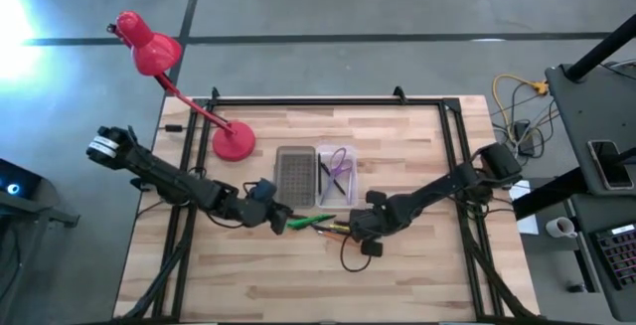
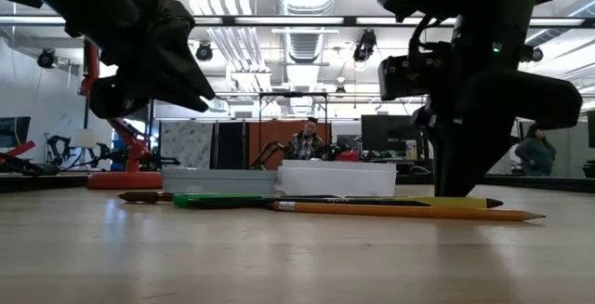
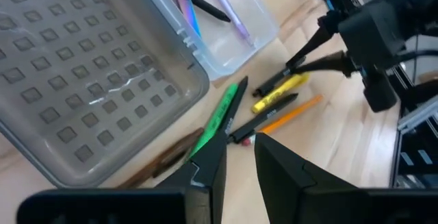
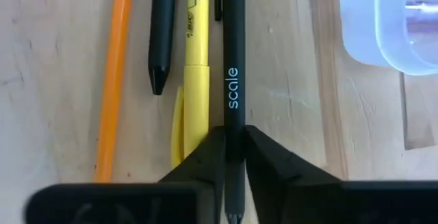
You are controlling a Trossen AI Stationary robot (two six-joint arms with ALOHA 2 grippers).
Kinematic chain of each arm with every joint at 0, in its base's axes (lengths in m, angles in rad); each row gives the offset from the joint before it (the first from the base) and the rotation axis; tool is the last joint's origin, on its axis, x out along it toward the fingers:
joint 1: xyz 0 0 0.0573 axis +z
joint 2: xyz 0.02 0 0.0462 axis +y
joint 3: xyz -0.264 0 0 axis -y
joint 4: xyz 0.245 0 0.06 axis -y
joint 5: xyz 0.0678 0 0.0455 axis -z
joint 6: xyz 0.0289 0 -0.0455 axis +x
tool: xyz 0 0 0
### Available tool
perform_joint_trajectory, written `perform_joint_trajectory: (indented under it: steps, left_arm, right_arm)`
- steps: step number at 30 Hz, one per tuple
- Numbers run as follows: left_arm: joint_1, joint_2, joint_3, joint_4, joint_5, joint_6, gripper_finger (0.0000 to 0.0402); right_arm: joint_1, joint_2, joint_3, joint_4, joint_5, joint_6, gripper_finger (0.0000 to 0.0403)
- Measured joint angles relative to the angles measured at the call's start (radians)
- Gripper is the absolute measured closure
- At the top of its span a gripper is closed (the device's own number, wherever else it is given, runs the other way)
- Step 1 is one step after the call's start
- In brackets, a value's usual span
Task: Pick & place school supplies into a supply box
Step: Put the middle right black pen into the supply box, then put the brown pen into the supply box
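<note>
The supply box lies open mid-table, its grey ribbed half (image 1: 295,174) beside its clear half (image 1: 338,178), which holds the purple scissors (image 1: 341,164) and pens. Just near of the box, a green marker (image 3: 222,114), a brown pencil (image 3: 164,159), a yellow highlighter (image 4: 195,66), an orange pencil (image 4: 113,80) and dark pens lie on the table. My left gripper (image 3: 239,148) is open and hangs above the green marker's end, well off the table (image 2: 177,72). My right gripper (image 1: 350,228) is shut on a dark pen (image 4: 233,80) marked "scale". My right gripper pinches the dark pen's barrel (image 4: 233,125) between its two fingers (image 4: 205,159), near one end, whose tip shows behind the fingers. The fingers slant down from the table's right side, and the pen runs on ahead of them, beside the yellow highlighter. It is still on the table.
A red desk lamp (image 1: 234,141) stands on the table's far left, its head (image 1: 149,49) beyond the edge. A black frame (image 1: 328,101) runs round the tabletop. Bare wood lies toward the near edge (image 1: 318,285). People sit in the room behind (image 2: 305,144).
</note>
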Motion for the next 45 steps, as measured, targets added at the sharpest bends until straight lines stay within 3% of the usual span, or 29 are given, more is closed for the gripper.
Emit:
perform_joint_trajectory:
  steps: [2,10,13,17,22,26,31,34,41,45]
  left_arm:
    - [-0.006,0.000,0.000,-0.003,0.000,0.000,0.0340]
    - [-0.007,0.000,0.000,-0.010,0.000,0.000,0.0340]
    - [-0.007,0.003,-0.001,-0.011,-0.015,0.000,0.0340]
    - [-0.008,0.003,-0.002,-0.012,-0.028,0.000,0.0340]
    - [-0.011,0.003,-0.003,-0.008,-0.032,-0.005,0.0340]
    - [-0.013,0.003,-0.003,-0.010,0.070,-0.010,0.0340]
    - [-0.064,0.003,-0.003,-0.010,0.110,0.012,0.0340]
    - [-0.129,0.003,-0.001,-0.010,0.093,0.067,0.0340]
    - [-0.226,0.003,-0.002,-0.032,0.034,0.158,0.0340]
    - [-0.225,0.003,-0.002,-0.075,0.031,0.158,0.0340]
  right_arm:
    - [-0.009,-0.008,0.010,-0.017,-0.007,0.024,0.0380]
    - [-0.017,-0.118,0.059,-0.023,-0.016,0.177,0.0386]
    - [-0.022,-0.197,0.066,-0.020,0.063,0.380,0.0387]
    - [-0.110,-0.259,0.041,0.047,0.105,0.729,0.0388]
    - [-0.249,-0.212,-0.001,0.333,0.075,0.795,0.0375]
    - [-0.336,-0.141,-0.003,0.363,-0.038,0.834,0.0338]
    - [-0.347,-0.093,-0.005,0.329,-0.177,0.809,0.0289]
    - [-0.326,-0.100,-0.005,0.330,-0.197,0.724,0.0266]
    - [-0.240,-0.190,-0.003,0.321,-0.168,0.246,0.0240]
    - [-0.190,-0.207,-0.003,0.322,-0.293,0.086,0.0249]
